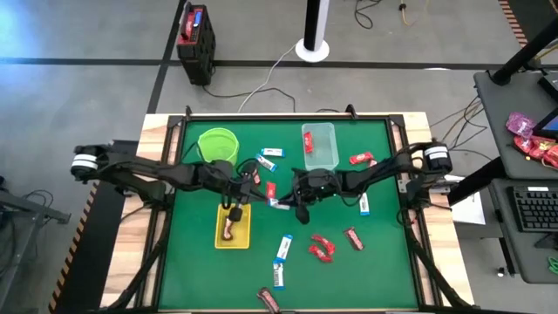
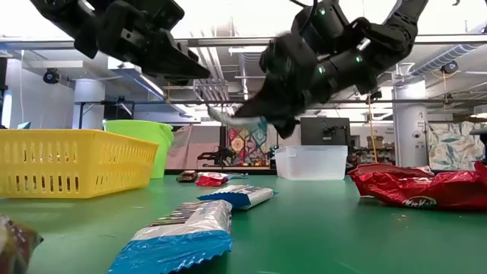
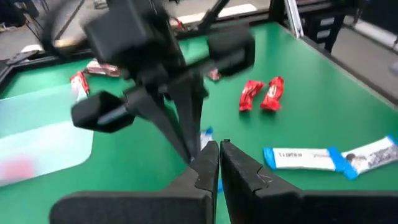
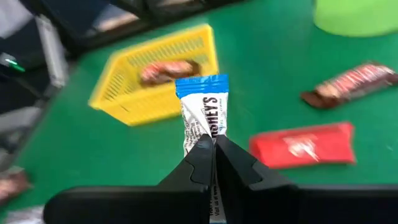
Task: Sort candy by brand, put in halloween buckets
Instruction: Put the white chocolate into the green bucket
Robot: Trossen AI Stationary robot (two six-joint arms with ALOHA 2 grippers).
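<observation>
Seen only from the right wrist: right hand (image 4: 214,144) clenched on a blue-and-white bar (image 4: 204,112), wrapper standing up from between the shut fingers. Just beyond that hand, a yellow basket (image 4: 124,93) holding 1 brown bar (image 4: 166,70); beside the hand, on the green desk (image 4: 280,62), a red bar (image 4: 303,145), a dark maroon bar (image 4: 351,83) and the edge of a lime-green bucket (image 4: 357,15).

Seen only from above: both arms stretched inward and meeting over the middle of the desk, right hand (image 1: 281,204) pointing toward the left hand (image 1: 235,212), which hangs over the basket (image 1: 233,238). Behind the hands, the green bucket (image 1: 219,143) and a clear tub (image 1: 319,146) with something red inside. In front of the right hand, 2 blue-and-white bars (image 1: 282,260) and 2 red bars (image 1: 321,250); more bars scattered around.

Seen only from desk height: right hand (image 2: 255,114) raised clear of the desk, the pale wrapper (image 2: 232,118) sticking out sideways; left hand (image 2: 179,65) also up, angled down.

From the left wrist: left hand (image 3: 219,149) clenched shut, gripping nothing, with the other arm's dark hand (image 3: 180,118) right ahead and 2 red bars (image 3: 262,94) farther off.
</observation>
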